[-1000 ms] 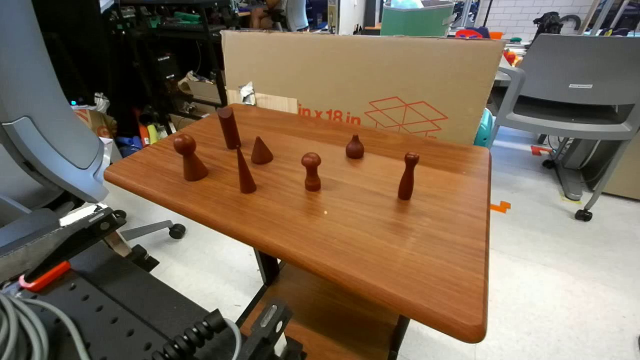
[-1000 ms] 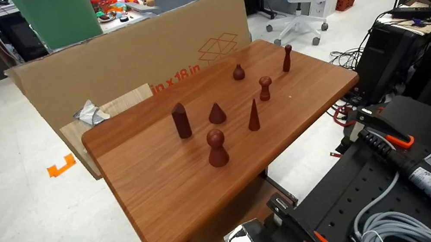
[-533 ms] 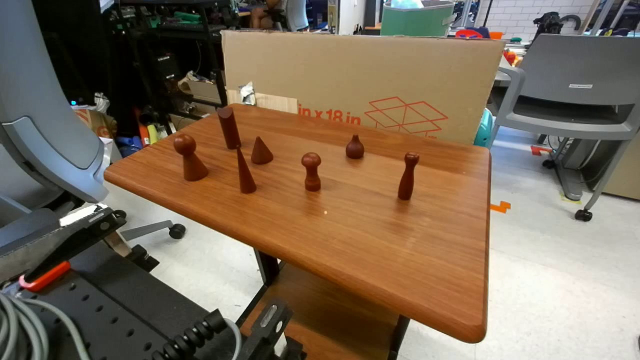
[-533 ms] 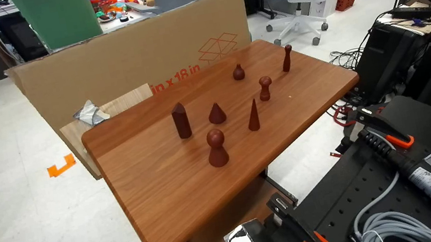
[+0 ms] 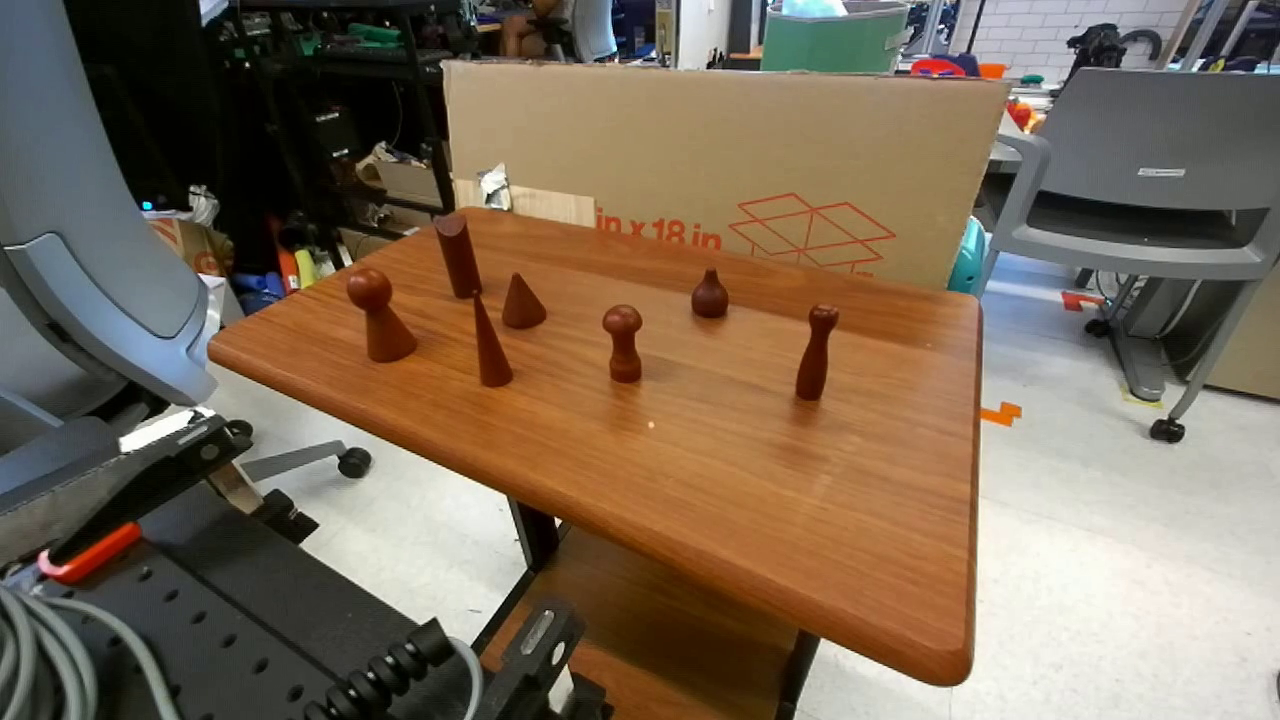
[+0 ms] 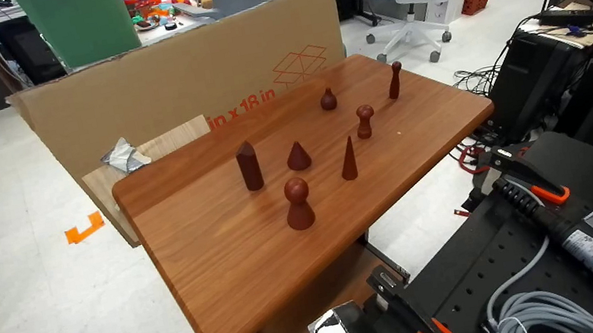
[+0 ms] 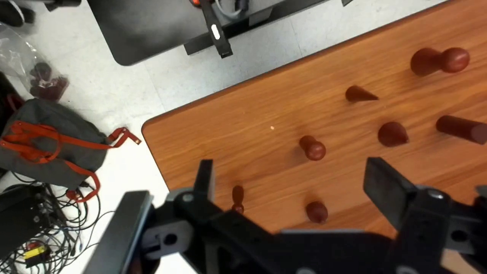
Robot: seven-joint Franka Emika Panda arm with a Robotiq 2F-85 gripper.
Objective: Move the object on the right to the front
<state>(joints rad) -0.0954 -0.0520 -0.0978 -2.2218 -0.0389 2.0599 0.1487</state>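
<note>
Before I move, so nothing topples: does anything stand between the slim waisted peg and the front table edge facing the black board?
Nothing visible stands between the slim waisted peg and that edge; the nearer ball-headed piece stands to one side.

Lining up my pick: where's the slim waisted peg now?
In an exterior view, the slim waisted peg stands rightmost on the table; its nearest neighbours, the squat rounded piece and a ball-headed piece, stand left of it.
</note>
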